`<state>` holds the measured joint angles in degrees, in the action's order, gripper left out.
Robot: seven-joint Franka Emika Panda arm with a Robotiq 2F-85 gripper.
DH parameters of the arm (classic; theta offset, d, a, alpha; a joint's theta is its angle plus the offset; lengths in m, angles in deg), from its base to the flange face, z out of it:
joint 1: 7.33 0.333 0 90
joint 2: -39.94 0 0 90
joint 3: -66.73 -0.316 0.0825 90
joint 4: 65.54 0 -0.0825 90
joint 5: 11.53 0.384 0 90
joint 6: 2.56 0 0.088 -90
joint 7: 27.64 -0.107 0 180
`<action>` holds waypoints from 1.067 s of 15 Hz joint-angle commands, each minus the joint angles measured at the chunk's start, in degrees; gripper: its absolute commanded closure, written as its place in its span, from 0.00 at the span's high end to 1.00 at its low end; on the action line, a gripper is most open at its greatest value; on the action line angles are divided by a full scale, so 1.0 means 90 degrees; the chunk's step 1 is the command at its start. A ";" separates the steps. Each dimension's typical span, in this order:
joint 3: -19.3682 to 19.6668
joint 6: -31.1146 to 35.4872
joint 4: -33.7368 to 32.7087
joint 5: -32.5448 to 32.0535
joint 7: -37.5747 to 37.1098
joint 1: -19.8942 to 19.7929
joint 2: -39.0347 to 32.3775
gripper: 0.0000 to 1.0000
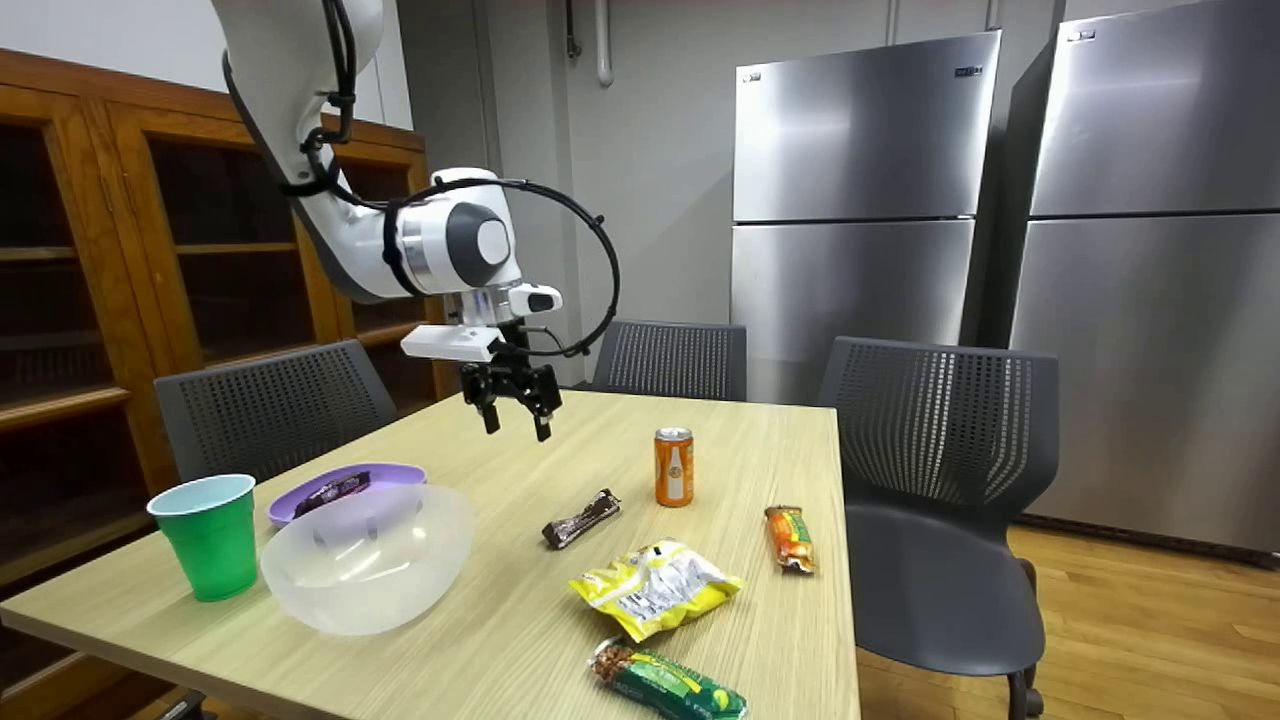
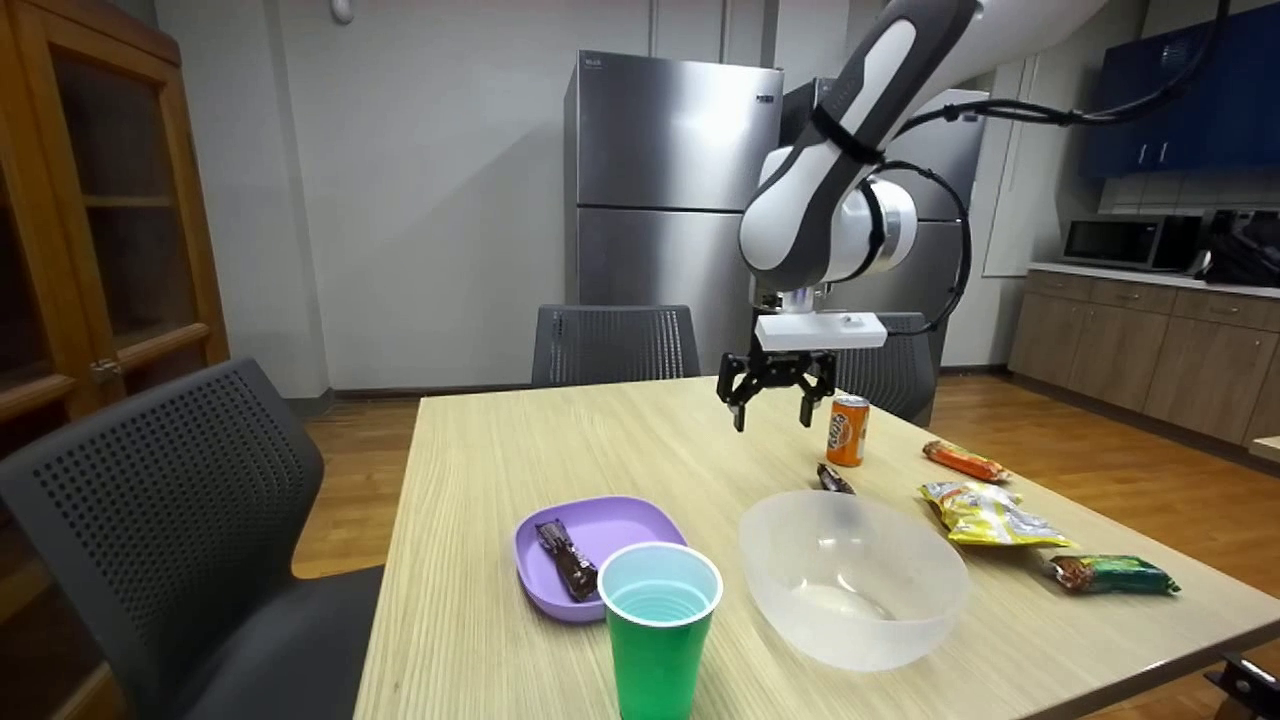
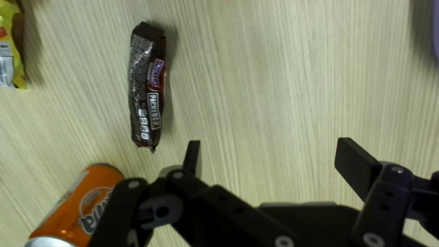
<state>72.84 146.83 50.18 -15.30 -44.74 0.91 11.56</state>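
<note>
Your black two-finger gripper [image 2: 772,422] hangs above the pale wood-grain bench [image 2: 520,450], fingers spread wide, nothing between them, touching nothing.

Nearest by my read: the dark brown Snickers bar in crinkled plastic wrap [image 3: 146,87], lying flat on the bench. In the wrist view it sits up and left of your fingertips, outside the gap, its lower end showing just beside the finger on that side. In both exterior views it shows lower than the fingertips and to their right.

Long axis: near vertical in the wrist view, so roughly square to the line between your fingers. My read: wrist angle suits the bar's narrow width; sideways offset and height are what separate you from it.

Mind the orange metal soda can [image 1: 674,467], upright near the bar: lower left in the wrist view, partly hidden by the gripper, likely the first thing you'd clip by drifting that way low.

Further out: yellow-and-silver crinkled snack bag [image 1: 655,590], slim red-orange wrapped bar [image 1: 790,540], shallow purple plastic plate [image 2: 630,525] carrying a second dark brown wrapped bar [image 2: 567,560], round frosted translucent bowl [image 2: 870,640], tapered green plastic cup [image 2: 655,660], green wrapped snack bar [image 1: 670,683]. Past the bench edge: dark grey chairs with perforated backs [image 1: 670,365], then brushed-steel fridges [image 1: 850,290].
</note>
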 commanded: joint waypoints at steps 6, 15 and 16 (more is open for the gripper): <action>0.0329 -0.0149 0.0248 0.0025 -0.0407 -0.0235 -0.0066 1.00; 0.0388 -0.0270 -0.0147 0.0271 -0.0678 -0.0339 -0.0936 1.00; 0.0391 -0.0258 -0.0208 0.0316 -0.0719 -0.0335 -0.1029 1.00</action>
<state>76.43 146.50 51.41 -13.75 -49.38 -1.96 4.84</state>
